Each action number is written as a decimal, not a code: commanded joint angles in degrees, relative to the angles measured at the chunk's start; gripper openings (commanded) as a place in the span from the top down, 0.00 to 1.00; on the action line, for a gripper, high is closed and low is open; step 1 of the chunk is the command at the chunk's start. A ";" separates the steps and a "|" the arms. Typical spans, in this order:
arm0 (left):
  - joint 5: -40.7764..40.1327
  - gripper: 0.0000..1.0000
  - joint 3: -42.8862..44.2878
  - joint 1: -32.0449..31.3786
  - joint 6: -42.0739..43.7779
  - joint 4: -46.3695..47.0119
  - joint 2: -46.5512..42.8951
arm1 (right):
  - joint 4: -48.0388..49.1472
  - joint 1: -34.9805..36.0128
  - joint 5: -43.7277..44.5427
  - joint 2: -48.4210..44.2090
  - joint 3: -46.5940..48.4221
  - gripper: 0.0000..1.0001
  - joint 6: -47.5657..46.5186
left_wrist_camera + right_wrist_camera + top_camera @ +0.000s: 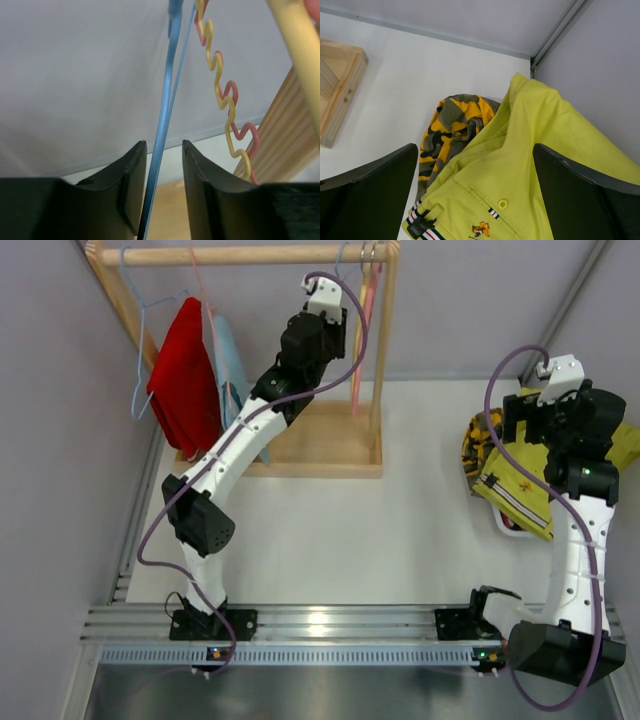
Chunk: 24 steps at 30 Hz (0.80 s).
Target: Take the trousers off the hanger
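Left gripper (163, 145) is open around a blue hanger (162, 115); red trousers (185, 370) and light blue trousers (231, 365) hang well off to its left. Right gripper (475, 148), spread wide, hovers over the yellow-green trousers (535, 165) on the table (420, 75).

Left hand (164, 146) narrowly parted, right hand (475, 150) spread wide.

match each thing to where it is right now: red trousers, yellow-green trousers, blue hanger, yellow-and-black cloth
Things:
1. red trousers
2. yellow-green trousers
3. blue hanger
4. yellow-and-black cloth

Places:
A. partly under another garment
B. between the open fingers of the left pincer
C. hanging at the left end of the rack
D. lying on top of another cloth, on the right of the table

Pairs: 1-C, 2-D, 3-B, 4-A
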 commanded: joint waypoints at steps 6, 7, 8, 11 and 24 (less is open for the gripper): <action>2.59 0.39 -8.88 0.16 -4.46 -2.28 -14.79 | 0.29 -0.80 -2.07 -2.42 0.24 0.01 0.62; 3.11 0.37 -9.86 0.16 -4.82 -2.64 -16.02 | 0.29 -0.80 -2.16 -2.42 0.24 0.01 0.62; 3.29 0.36 -10.82 -0.02 -5.25 -3.25 -18.73 | 0.21 -0.80 -2.24 -2.51 0.15 0.01 0.70; 3.65 0.30 -14.60 -0.37 -5.70 -5.10 -22.70 | 0.03 -0.80 -2.51 -2.59 0.42 0.01 1.23; 5.23 0.26 -26.04 0.15 -6.83 -9.94 -43.44 | -0.94 -0.80 -4.09 -2.94 0.07 0.00 2.46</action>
